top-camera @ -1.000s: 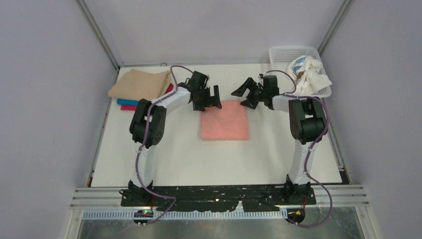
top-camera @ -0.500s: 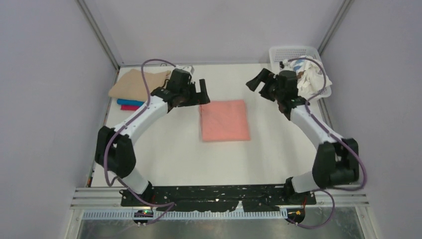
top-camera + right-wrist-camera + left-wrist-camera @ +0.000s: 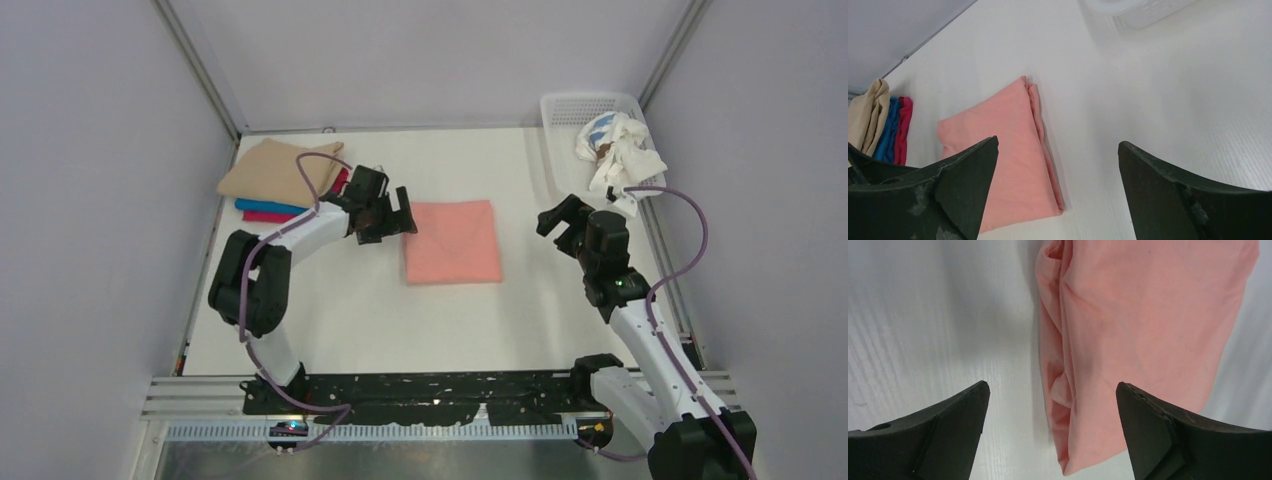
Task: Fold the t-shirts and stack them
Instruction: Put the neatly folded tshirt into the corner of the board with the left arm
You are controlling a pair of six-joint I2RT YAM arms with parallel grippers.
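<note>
a second ago both tools hung over the far edge of the salmon-pink t-shirt (image 3: 452, 242); now they have parted. the left tool (image 3: 392, 218) has slid round to the shirt's left edge and sits just beside it, its two fingers spread wide and holding nothing, with the layered edge of the cloth lying between them in its wrist view. the right tool (image 3: 560, 218) has swung back to the right and nearer, well apart from the shirt, also wide open and empty. the shirt itself lies flat as a neat rectangle in the middle of the tabletop (image 3: 380, 320), so the folding looks finished and released. what seems left for this shirt is the stacking: the pile of tan t-shirt (image 3: 275, 170), blue t-shirt (image 3: 258, 205) and magenta t-shirt (image 3: 262, 216) waits at the far left, and the left tool looks placed to take the shirt's edge and carry it there.
</note>
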